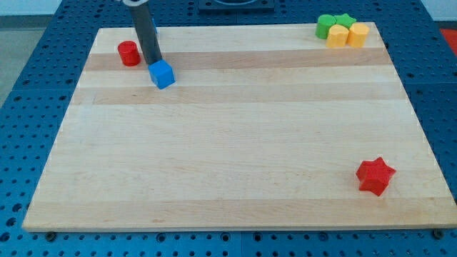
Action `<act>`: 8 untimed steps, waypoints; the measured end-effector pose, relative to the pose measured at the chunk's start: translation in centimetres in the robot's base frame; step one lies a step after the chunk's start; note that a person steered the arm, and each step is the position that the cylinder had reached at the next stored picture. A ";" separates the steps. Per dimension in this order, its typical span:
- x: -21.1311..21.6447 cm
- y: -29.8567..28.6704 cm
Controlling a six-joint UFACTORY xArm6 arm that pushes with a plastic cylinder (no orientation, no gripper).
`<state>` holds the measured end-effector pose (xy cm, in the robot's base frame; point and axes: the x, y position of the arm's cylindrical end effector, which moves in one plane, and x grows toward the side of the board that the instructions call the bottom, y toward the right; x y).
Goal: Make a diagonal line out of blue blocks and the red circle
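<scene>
A red circle block stands near the board's top left corner. A blue cube lies just to its lower right. My tip rests on the board between them, against the cube's upper left edge and a short way right of the red circle. A sliver of blue shows behind the rod near the top edge; its shape is hidden.
The wooden board lies on a blue perforated table. Two green blocks and two yellow blocks cluster at the top right corner. A red star lies near the bottom right.
</scene>
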<state>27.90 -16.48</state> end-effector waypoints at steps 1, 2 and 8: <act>-3.3 -0.1; -4.4 -3.1; 10.2 -9.7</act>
<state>38.15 -26.14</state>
